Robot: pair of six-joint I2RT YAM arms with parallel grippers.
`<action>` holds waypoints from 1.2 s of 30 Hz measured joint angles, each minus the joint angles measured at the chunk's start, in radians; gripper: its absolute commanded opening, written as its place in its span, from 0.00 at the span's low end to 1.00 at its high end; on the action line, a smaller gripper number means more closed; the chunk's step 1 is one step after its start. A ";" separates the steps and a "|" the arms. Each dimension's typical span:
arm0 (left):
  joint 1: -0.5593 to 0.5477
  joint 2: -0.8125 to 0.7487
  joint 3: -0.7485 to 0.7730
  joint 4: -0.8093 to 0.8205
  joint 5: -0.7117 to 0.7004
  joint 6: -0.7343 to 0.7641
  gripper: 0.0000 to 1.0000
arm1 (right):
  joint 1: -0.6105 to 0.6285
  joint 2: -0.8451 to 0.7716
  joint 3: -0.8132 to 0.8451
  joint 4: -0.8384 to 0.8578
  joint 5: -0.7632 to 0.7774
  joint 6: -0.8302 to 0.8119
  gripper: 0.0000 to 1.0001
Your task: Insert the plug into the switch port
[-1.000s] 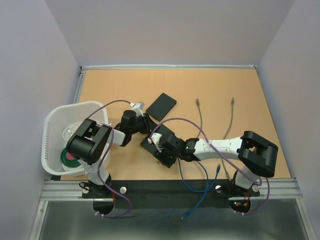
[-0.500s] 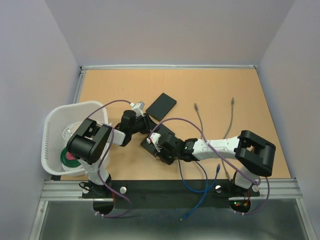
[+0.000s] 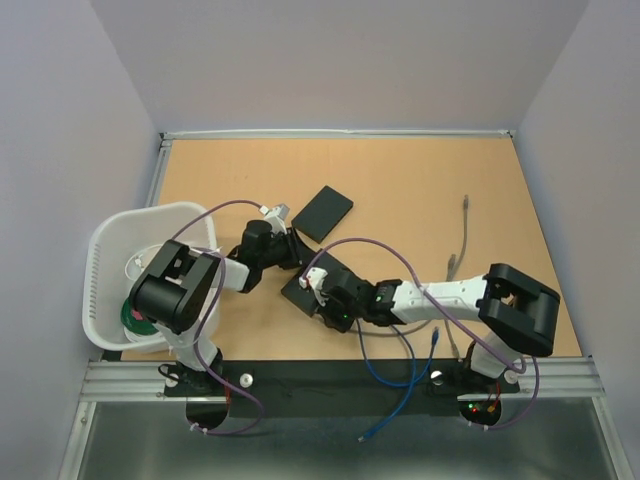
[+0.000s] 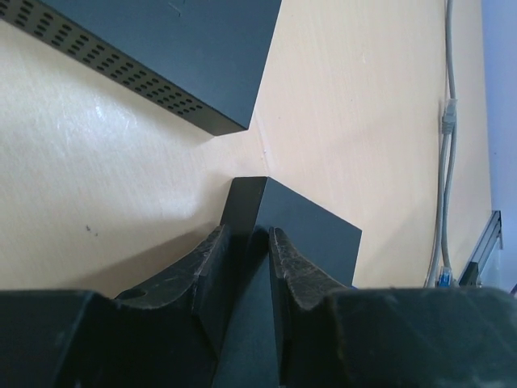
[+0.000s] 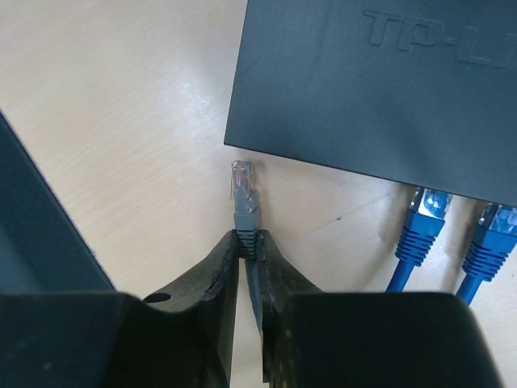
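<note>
Right now the grey plug (image 5: 245,190) is clamped in the right pincer (image 5: 248,240), which grips the boot just behind the clear connector. The tip points at 12 o'clock and stops just short of the switch (image 5: 380,89), near its 7 o'clock corner, not yet in a port. At 3 o'clock of the plug, two blue plugs (image 5: 424,212) (image 5: 494,222) sit side by side in the switch's near face.

The left pincer (image 4: 245,236) is clenched on a corner of the switch, one finger on the top face and one on the underside.

Surface: a tan wood-grain table (image 3: 420,180), matte, with an aluminium rail along the near edge. Pale lilac-grey walls close it in on three sides.

Count, top view:
- 2 black boxes: the switch at centre, and a second black box (image 3: 325,212) at 12 o'clock of it, lying apart; the left wrist view shows a perforated side on it.
- 2 grey leads: the held one and a loose grey lead (image 3: 462,235) at 3 o'clock, well apart from the switch.
- 2 blue cables (image 3: 400,375) running off at 5 o'clock over the near edge.
- 1 white basket (image 3: 100,260) at 9 o'clock, beside the left arm, with a green-and-red round item inside.
</note>
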 measured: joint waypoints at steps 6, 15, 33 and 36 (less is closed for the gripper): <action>0.000 -0.110 0.000 -0.201 -0.035 0.012 0.52 | 0.000 -0.076 -0.044 0.025 -0.032 0.047 0.00; 0.000 -0.327 0.096 -0.513 -0.173 0.074 0.74 | 0.000 -0.173 -0.054 0.075 -0.058 0.104 0.00; 0.006 -0.888 -0.047 -0.534 -0.004 -0.034 0.62 | -0.158 -0.524 -0.262 0.311 -0.154 0.293 0.01; 0.006 -0.982 -0.126 -0.476 0.071 -0.080 0.63 | -0.168 -0.540 -0.262 0.354 -0.193 0.328 0.01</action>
